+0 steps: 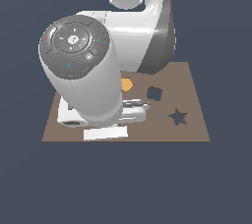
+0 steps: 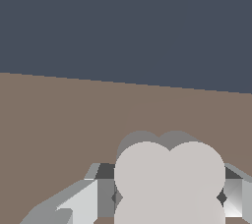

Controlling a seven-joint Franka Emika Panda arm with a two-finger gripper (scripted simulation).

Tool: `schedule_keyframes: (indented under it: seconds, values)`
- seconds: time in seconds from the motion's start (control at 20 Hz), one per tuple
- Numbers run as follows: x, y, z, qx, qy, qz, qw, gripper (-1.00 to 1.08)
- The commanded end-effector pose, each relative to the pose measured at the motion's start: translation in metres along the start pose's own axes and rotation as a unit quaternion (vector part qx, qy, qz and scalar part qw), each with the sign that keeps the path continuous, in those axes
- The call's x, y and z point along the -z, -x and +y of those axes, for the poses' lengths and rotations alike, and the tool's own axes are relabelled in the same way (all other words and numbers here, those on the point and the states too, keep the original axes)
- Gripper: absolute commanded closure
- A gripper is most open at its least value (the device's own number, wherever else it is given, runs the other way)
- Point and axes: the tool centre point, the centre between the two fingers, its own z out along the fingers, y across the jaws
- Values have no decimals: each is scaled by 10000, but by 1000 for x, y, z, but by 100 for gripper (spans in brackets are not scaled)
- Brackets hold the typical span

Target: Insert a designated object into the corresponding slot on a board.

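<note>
In the wrist view the off-white four-lobed clover piece (image 2: 170,179) sits between my gripper (image 2: 170,199) fingers. A grey finger (image 2: 104,196) touches one side and the other finger (image 2: 234,197) touches the opposite side, so the gripper is shut on it. The brown board (image 2: 59,120) lies under it. In the exterior view the board (image 1: 197,129) shows the dark clover slot (image 1: 155,93) near its middle. The arm (image 1: 81,70) hides the fingers and the piece there, over the board's left part.
A dark star-shaped cutout (image 1: 178,117) lies on the board to the exterior view's right of the clover slot and nearer the front edge. A small orange piece (image 1: 127,84) lies just left of the clover slot, partly hidden by the arm.
</note>
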Motion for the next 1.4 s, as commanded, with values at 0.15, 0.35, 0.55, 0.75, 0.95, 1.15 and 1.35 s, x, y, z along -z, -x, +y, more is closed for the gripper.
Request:
schedule_keyframes:
  seconds: [0.15, 0.35, 0.55, 0.75, 0.95, 1.15, 1.35]
  values:
    - [1, -1, -9, 279, -1, 2, 9996, 108]
    - [1, -1, -22, 679, -1, 3, 9977, 108]
    - [2, 1, -40, 1239, -1, 4, 9923, 108]
    - [4, 6, -63, 1949, 0, 5, 9808, 108]
    - [5, 16, -87, 2754, 0, 5, 9613, 108]
    - [7, 31, -112, 3605, 0, 6, 9328, 108]
    - [8, 49, -131, 4332, 0, 6, 9013, 108]
